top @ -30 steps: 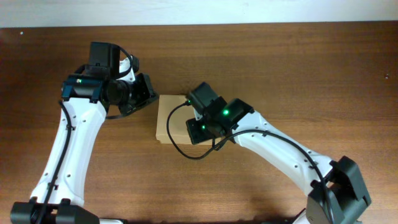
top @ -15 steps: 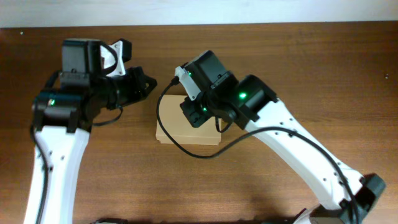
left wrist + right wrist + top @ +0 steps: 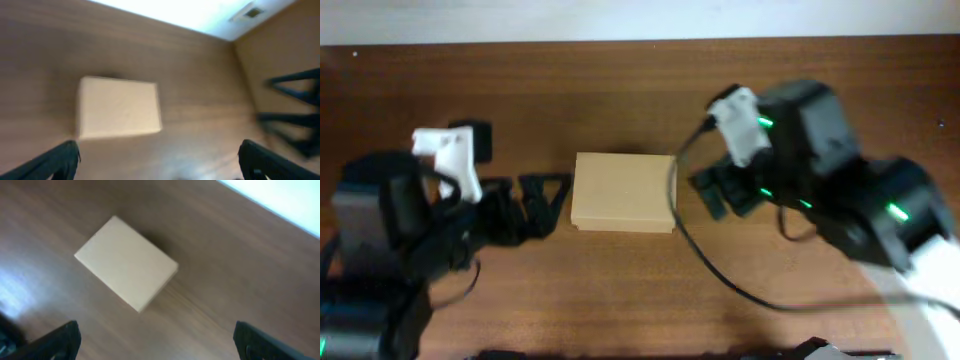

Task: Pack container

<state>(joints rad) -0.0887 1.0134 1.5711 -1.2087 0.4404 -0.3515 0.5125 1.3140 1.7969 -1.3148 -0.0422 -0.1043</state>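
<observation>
The container [image 3: 623,192] is a plain tan cardboard box lying flat in the middle of the table with its lid down. My left gripper [image 3: 553,205] is just left of it, jaws wide apart and empty. On the box's right side my right gripper [image 3: 708,194] is also open, a short gap away. In the left wrist view the container [image 3: 119,109] lies ahead of the open left gripper [image 3: 160,167], with blurred dark fingers of the other arm at the right edge. The right wrist view shows the container [image 3: 126,262] ahead of the open right gripper [image 3: 160,347]. Nothing is held.
The wooden table [image 3: 640,90] runs to a pale edge at the back. A black cable [image 3: 695,260] hangs from the right arm close to the box's right side. Both arms are motion-blurred.
Both arms have drawn back from the box, left arm leftward and right arm rightward. Both grippers went from shut to wide open. The box top is now uncovered.
</observation>
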